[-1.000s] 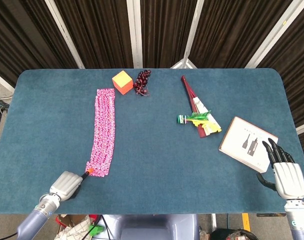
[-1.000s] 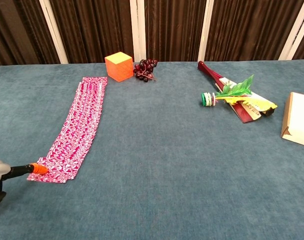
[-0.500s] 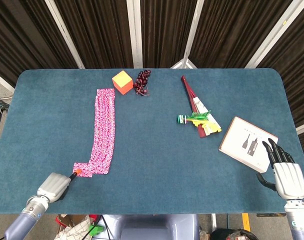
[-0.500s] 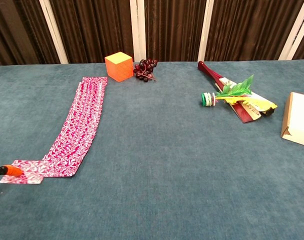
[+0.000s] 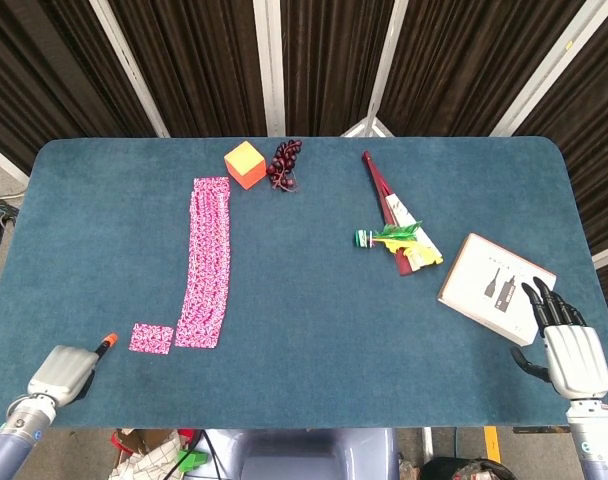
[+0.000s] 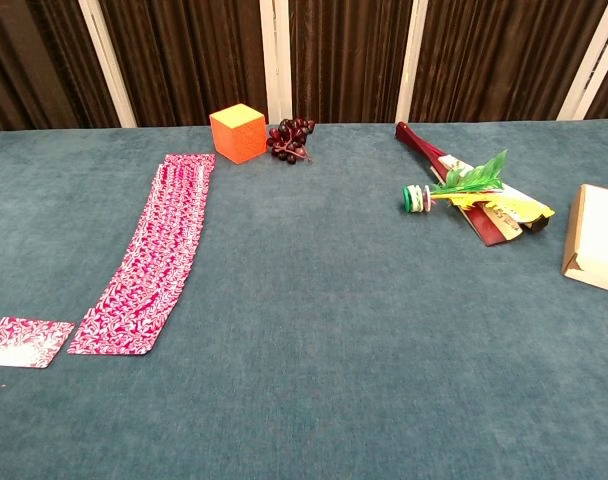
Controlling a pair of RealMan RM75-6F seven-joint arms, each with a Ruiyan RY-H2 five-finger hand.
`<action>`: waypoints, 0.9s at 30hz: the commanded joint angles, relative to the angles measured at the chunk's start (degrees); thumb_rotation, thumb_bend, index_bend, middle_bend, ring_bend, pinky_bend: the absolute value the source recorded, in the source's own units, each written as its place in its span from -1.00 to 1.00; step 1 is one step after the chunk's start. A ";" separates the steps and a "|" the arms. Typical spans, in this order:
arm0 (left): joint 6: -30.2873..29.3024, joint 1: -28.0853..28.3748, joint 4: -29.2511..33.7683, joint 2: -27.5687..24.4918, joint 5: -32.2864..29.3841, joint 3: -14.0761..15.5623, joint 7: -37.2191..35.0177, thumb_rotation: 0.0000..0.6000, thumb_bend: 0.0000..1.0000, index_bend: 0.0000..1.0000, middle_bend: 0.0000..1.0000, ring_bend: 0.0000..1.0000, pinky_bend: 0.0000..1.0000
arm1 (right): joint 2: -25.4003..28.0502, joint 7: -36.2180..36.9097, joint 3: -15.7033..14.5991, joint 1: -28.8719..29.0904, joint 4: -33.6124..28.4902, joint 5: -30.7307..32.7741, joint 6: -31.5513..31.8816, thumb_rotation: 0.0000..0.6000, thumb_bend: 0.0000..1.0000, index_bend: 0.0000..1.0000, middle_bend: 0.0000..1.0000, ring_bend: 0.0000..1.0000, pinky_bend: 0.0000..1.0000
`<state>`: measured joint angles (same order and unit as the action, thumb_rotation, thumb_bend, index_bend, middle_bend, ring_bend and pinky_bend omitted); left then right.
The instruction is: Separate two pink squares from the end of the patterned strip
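The pink patterned strip (image 5: pixel 210 262) (image 6: pixel 154 252) lies lengthwise on the left half of the blue table. One pink square (image 5: pixel 151 338) (image 6: pixel 26 341) lies flat just left of the strip's near end, with a narrow gap between them. My left hand (image 5: pixel 62 368) is at the near left table edge, fingers curled in and one orange-tipped finger pointing toward the square without touching it. At the near right corner my right hand (image 5: pixel 567 345) has its fingers spread and holds nothing. The chest view shows neither hand.
An orange cube (image 5: pixel 245 164) and a bunch of dark grapes (image 5: pixel 285 163) sit beyond the strip's far end. A red folded fan (image 5: pixel 389 205) with a green-leaved item (image 5: pixel 394 237) lies right of centre. A white box (image 5: pixel 496 287) lies just ahead of my right hand.
My left hand dragged one pink square off the strip's near end to the left, then pulled back toward the table edge and left it. The right hand stayed put.
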<state>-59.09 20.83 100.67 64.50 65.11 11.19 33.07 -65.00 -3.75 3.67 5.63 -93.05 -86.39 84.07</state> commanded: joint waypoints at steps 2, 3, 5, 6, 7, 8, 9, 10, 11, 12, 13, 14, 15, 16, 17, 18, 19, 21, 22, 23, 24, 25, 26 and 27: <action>-0.38 -0.40 -0.60 -0.73 0.53 -0.20 -1.47 1.00 0.86 -0.83 0.75 0.52 0.45 | -0.08 -0.22 -0.09 0.06 -0.07 -0.07 -0.16 1.00 -0.46 -1.00 -1.00 -0.71 -0.50; -0.45 -0.44 -0.66 -0.77 0.92 -0.28 -1.90 1.00 0.86 -0.83 0.75 0.52 0.45 | -0.14 -0.28 -0.14 0.09 -0.08 -0.12 -0.22 1.00 -0.46 -1.00 -1.00 -0.71 -0.50; -0.93 -0.49 -0.97 -0.60 3.33 -0.62 -3.77 1.00 0.86 -0.84 0.75 0.52 0.45 | -0.24 -0.41 -0.16 0.19 -0.10 -0.14 -0.40 1.00 -0.46 -1.00 -1.00 -0.71 -0.50; -1.05 -0.51 -1.04 -0.54 4.10 -0.67 -4.38 1.00 0.86 -0.85 0.75 0.52 0.45 | -0.24 -0.46 -0.17 0.20 -0.08 -0.11 -0.44 1.00 -0.46 -1.00 -1.00 -0.71 -0.50; -1.23 -0.54 -1.12 -0.47 5.79 -0.72 -5.88 1.00 0.86 -0.86 0.75 0.52 0.45 | -0.29 -0.56 -0.16 0.24 0.01 0.01 -0.57 1.00 -0.46 -1.00 -1.00 -0.71 -0.50; -1.45 -0.61 -1.40 -0.49 8.11 -0.65 -8.03 1.00 0.86 -0.87 0.75 0.52 0.45 | -0.34 -0.58 -0.10 0.28 0.05 0.12 -0.63 1.00 -0.46 -1.00 -1.00 -0.71 -0.50; -1.59 -0.61 -1.62 -0.50 9.58 -0.58 -9.21 1.00 0.86 -0.88 0.75 0.52 0.45 | -0.36 -0.55 -0.09 0.28 0.05 0.17 -0.66 1.00 -0.46 -1.00 -1.00 -0.71 -0.50; -1.62 -0.52 -1.77 -0.47 10.89 -0.51 -10.12 1.00 0.86 -0.89 0.75 0.52 0.45 | -0.37 -0.53 -0.10 0.28 0.07 0.20 -0.68 1.00 -0.46 -1.00 -1.00 -0.71 -0.50; -1.56 -0.42 -1.88 -0.44 11.91 -0.44 -10.80 1.00 0.86 -0.90 0.75 0.52 0.45 | -0.38 -0.53 -0.11 0.28 0.09 0.21 -0.70 1.00 -0.46 -1.00 -1.00 -0.71 -0.50; -1.43 -0.30 -1.98 -0.39 12.65 -0.40 -11.31 1.00 0.86 -0.90 0.75 0.52 0.45 | -0.38 -0.53 -0.12 0.28 0.11 0.21 -0.73 1.00 -0.46 -1.00 -1.00 -0.71 -0.50; -1.12 -0.07 -1.90 -0.26 13.34 -0.41 -11.67 1.00 0.86 -0.90 0.75 0.52 0.45 | -0.37 -0.53 -0.14 0.29 0.12 0.21 -0.76 1.00 -0.46 -1.00 -1.00 -0.71 -0.50; -0.78 0.17 -1.82 -0.12 13.81 -0.46 -11.91 1.00 0.86 -0.91 0.75 0.52 0.45 | -0.35 -0.50 -0.15 0.30 0.11 0.20 -0.78 1.00 -0.46 -1.00 -1.00 -0.71 -0.50; -0.41 0.43 -1.73 0.05 14.12 -0.53 -12.00 1.00 0.86 -0.91 0.75 0.52 0.45 | -0.35 -0.48 -0.15 0.30 0.10 0.19 -0.78 1.00 -0.46 -1.00 -1.00 -0.71 -0.50; 0.20 0.85 -1.50 0.39 14.42 -0.72 -11.95 1.00 0.86 -0.92 0.75 0.52 0.46 | -0.34 -0.45 -0.13 0.29 0.11 0.20 -0.74 1.00 -0.46 -1.00 -1.00 -0.71 -0.50; 0.59 1.12 -1.35 0.65 14.50 -0.89 -11.86 1.00 0.86 -0.93 0.75 0.52 0.46 | -0.32 -0.41 -0.12 0.28 0.12 0.22 -0.73 1.00 -0.46 -1.00 -1.00 -0.71 -0.50; 1.04 1.41 -1.13 0.96 14.50 -1.08 -11.71 1.00 0.86 -0.94 0.75 0.52 0.46 | -0.30 -0.33 -0.10 0.27 0.14 0.27 -0.71 1.00 -0.46 -1.00 -1.00 -0.71 -0.50; 1.48 1.69 -0.95 1.24 14.37 -1.27 -11.49 1.00 0.86 -0.94 0.75 0.53 0.46 | -0.23 -0.26 -0.07 0.24 0.13 0.30 -0.66 1.00 -0.46 -1.00 -1.00 -0.71 -0.50; 2.38 2.25 -0.61 1.85 13.99 -1.67 -10.89 1.00 0.86 -0.96 0.75 0.53 0.46 | -0.24 -0.17 -0.02 0.26 0.20 0.42 -0.72 1.00 -0.46 -1.00 -1.00 -0.71 -0.50; 2.90 2.55 -0.45 2.16 13.67 -1.87 -10.48 1.00 0.86 -0.97 0.75 0.53 0.46 | -0.25 -0.11 -0.01 0.27 0.24 0.47 -0.75 1.00 -0.46 -1.00 -1.00 -0.71 -0.50; 3.46 2.88 -0.29 2.49 13.26 -2.08 -9.99 1.00 0.86 -0.98 0.75 0.53 0.46 | -0.23 -0.05 0.01 0.26 0.26 0.48 -0.73 1.00 -0.46 -1.00 -1.00 -0.71 -0.50; 4.00 3.22 -0.13 2.83 12.81 -2.31 -9.44 1.00 0.86 -0.99 0.75 0.53 0.47 | -0.23 -0.02 0.02 0.26 0.29 0.49 -0.73 1.00 -0.46 -1.00 -1.00 -0.71 -0.50; 4.66 3.65 0.05 3.26 12.27 -2.58 -8.80 1.00 0.86 -0.99 0.76 0.54 0.47 | -0.20 0.02 0.01 0.24 0.29 0.48 -0.71 1.00 -0.46 -1.00 -1.00 -0.71 -0.50; 5.52 4.21 0.30 3.80 11.25 -2.99 -7.77 1.00 0.87 -1.00 0.76 0.54 0.47 | -0.16 0.10 0.00 0.23 0.29 0.46 -0.69 1.00 -0.46 -1.00 -1.00 -0.71 -0.50; 6.01 4.59 0.49 4.17 10.61 -3.28 -7.05 1.00 0.87 -1.00 0.76 0.54 0.47 | -0.15 0.15 0.01 0.24 0.29 0.46 -0.69 1.00 -0.46 -1.00 -1.00 -0.71 -0.50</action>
<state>-54.14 24.58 100.70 67.85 76.94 8.56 24.75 -65.16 -3.62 3.67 5.87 -92.77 -85.93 83.38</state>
